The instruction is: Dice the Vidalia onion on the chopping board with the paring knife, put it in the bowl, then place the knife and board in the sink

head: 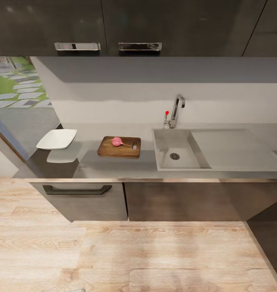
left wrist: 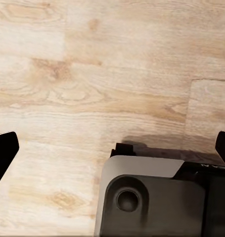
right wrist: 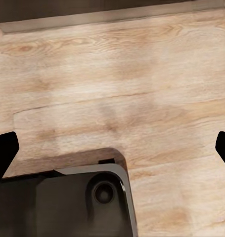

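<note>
The dark brown chopping board (head: 119,147) lies on the grey countertop (head: 114,167), left of the sink (head: 166,142). A small pink rounded thing (head: 117,141) rests on the board; at this size I cannot tell whether it is the onion or the paring knife's handle. The basin shows just its round drain (head: 175,156). The white bowl (head: 57,139) sits at the counter's left end. My left gripper (left wrist: 114,148) and right gripper (right wrist: 114,148) hang open over the wooden floor, their dark fingertips (left wrist: 4,148) (right wrist: 4,148) wide apart with nothing between them.
The chrome tap (head: 177,108) with a red knob (head: 167,112) stands behind the basin, the drainboard (head: 235,148) to its right. Dark cabinets with a drawer handle (head: 77,190) front the counter. Light wood floor (head: 134,255) lies between me and the counter.
</note>
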Robot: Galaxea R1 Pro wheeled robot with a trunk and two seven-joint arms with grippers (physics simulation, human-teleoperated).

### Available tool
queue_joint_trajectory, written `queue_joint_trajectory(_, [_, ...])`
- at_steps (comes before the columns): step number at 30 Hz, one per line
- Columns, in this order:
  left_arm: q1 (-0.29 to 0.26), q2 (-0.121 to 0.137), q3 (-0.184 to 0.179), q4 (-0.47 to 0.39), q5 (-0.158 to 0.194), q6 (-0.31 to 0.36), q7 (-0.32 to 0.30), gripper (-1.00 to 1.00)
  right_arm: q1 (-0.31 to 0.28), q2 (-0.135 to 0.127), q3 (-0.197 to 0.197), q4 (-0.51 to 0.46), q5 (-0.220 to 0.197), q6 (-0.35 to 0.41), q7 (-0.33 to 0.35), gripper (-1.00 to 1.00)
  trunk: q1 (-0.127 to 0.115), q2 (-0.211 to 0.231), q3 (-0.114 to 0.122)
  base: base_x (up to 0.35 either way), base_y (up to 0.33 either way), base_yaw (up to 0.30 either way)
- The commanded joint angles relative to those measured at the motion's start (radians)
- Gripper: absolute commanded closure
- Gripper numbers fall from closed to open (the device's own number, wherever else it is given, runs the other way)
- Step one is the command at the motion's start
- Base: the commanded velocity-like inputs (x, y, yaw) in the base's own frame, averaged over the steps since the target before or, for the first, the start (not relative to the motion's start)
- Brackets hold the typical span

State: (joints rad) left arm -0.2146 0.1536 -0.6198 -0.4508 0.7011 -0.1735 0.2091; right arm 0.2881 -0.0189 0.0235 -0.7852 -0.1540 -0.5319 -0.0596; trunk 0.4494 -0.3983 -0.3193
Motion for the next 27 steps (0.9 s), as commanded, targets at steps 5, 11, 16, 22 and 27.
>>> queue_joint_trajectory(5, [-0.001,-0.017,-0.009,0.047,0.008,-0.057,0.007,-1.00,0.000,0.000,0.003,0.002,-0.007,-0.030,-0.002,-1.00,0.001,-0.002,-0.002,0.000,0.000,0.000])
queue_joint_trajectory(11, [0.000,-0.029,-0.009,0.077,0.009,-0.095,0.007,-1.00,0.000,0.001,0.003,0.003,-0.008,-0.033,-0.003,-1.00,0.001,-0.002,-0.001,0.000,0.000,0.000])
queue_joint_trajectory(16, [0.000,-0.029,-0.009,0.082,0.009,-0.103,0.007,-1.00,0.000,0.001,0.001,0.003,-0.009,-0.033,-0.003,-1.00,0.001,-0.002,0.006,0.000,0.000,0.000])
queue_joint_trajectory(22, [0.000,-0.029,-0.009,0.084,0.010,-0.104,0.007,-1.00,0.000,0.001,0.001,0.003,-0.009,-0.033,-0.003,-1.00,0.001,-0.002,0.015,0.000,0.000,0.000])
queue_joint_trajectory(27, [0.000,-0.029,-0.009,0.084,0.010,-0.104,0.007,-1.00,0.000,0.001,0.001,0.003,-0.009,-0.033,-0.003,-1.00,0.001,-0.002,0.023,0.000,0.000,0.000])
